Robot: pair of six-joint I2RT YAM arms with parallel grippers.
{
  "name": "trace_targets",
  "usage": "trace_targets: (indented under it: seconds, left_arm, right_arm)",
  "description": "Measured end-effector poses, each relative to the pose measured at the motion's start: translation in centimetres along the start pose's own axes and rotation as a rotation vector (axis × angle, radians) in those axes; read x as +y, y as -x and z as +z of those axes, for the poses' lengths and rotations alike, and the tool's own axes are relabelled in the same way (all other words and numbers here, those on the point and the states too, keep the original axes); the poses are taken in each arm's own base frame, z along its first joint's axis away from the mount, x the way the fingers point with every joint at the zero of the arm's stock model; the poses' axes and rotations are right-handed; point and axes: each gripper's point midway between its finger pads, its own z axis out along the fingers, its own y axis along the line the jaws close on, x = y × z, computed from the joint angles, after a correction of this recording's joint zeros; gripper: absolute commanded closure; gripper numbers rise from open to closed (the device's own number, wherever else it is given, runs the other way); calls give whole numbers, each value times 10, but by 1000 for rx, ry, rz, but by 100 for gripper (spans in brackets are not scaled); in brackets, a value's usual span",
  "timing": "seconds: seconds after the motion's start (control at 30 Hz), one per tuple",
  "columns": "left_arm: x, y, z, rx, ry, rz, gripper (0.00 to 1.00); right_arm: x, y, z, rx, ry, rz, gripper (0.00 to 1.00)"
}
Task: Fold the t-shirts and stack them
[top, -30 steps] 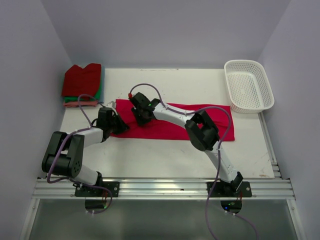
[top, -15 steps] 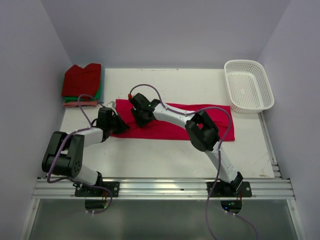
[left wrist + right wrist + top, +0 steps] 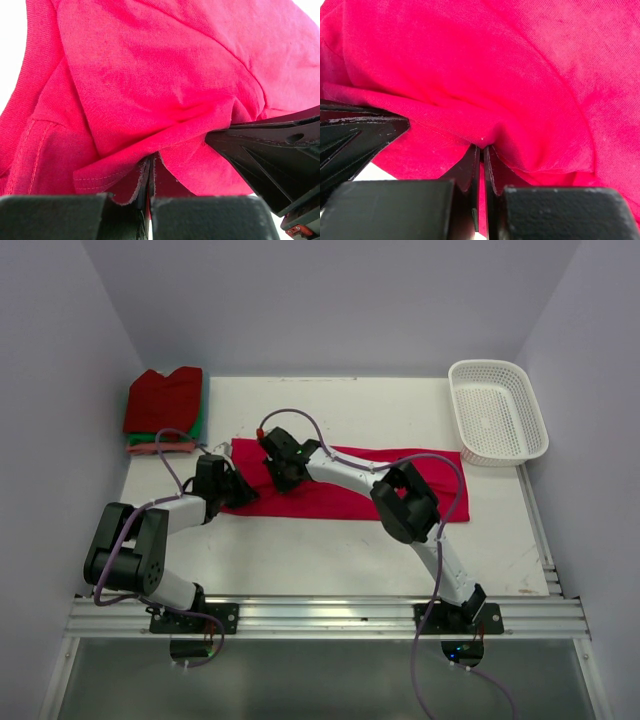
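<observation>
A bright crimson-pink t-shirt (image 3: 350,495) lies as a long folded strip across the table's middle. My left gripper (image 3: 243,490) is shut on its left end; the left wrist view shows a hemmed cloth edge (image 3: 115,170) pinched in the left gripper (image 3: 151,162). My right gripper (image 3: 278,476) is close beside it, shut on a fold of the same shirt (image 3: 480,90), with cloth between the right gripper's (image 3: 481,150) pads. Each wrist view shows the other gripper's black fingers (image 3: 270,150) (image 3: 355,135) alongside. A stack of folded t-shirts (image 3: 165,400), dark red on top with green and salmon pink below, sits at the back left.
A white lattice basket (image 3: 497,410) stands at the back right corner. White table surface (image 3: 330,410) stretches behind the shirt, and walls enclose the table on three sides.
The right gripper has shut on the shirt's fold. Both arms stay almost where they were, and the left gripper keeps its hold.
</observation>
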Motion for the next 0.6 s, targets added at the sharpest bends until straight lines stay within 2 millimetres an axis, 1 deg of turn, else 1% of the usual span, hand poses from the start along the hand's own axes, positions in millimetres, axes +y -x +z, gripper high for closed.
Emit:
trace_targets:
  seconds: [0.23,0.37,0.47,0.6]
  left_arm:
    - [-1,-1,0,6,-7,-1,100]
    - [-1,-2,0,8,-10,-1,100]
    - [-1,-2,0,9,-10,-1,100]
    - [-2,-2,0,11,-14,-1,100]
  right_arm:
    - [-3,-1,-3,-4,-22,-4,100]
    - [-7,-3,-8,5,-47,-18,100]
    - [-9,-4,-16,12,-63,-32,100]
    - [-9,0,-29,4,-73,-48,100]
